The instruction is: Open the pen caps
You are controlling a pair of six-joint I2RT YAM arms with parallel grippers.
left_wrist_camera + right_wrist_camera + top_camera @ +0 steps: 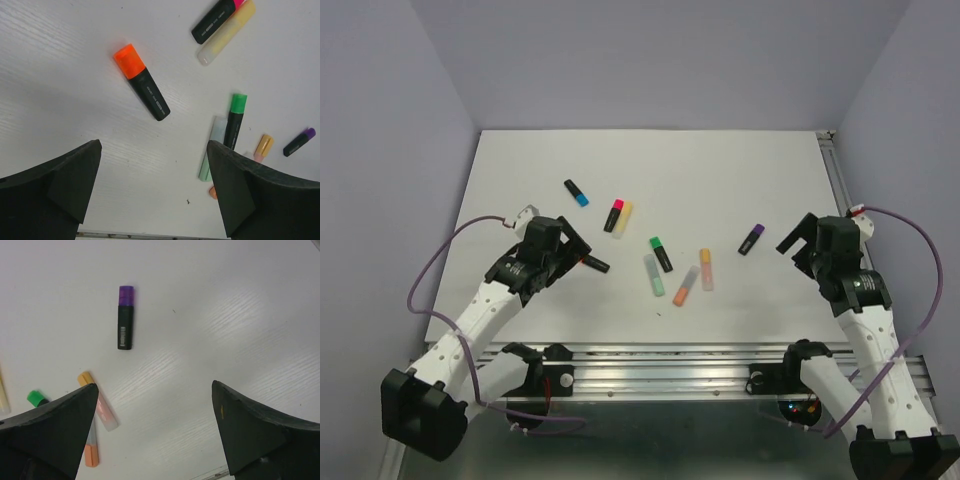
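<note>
Left gripper (154,160): your jaws stand wide, empty.
Right gripper (155,400): spread too, holding nothing.
Orange cap (129,61): you see it from the left wrist, and a sliver of it from overhead.
Blue cap (582,199): overhead only.

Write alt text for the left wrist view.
An orange-capped black highlighter lies untouched on the white table, just ahead of the open left gripper. Farther right lie more highlighters: a pink-capped one beside a pale yellow one, a green-capped one beside a mint one, and a purple-capped one.
</note>
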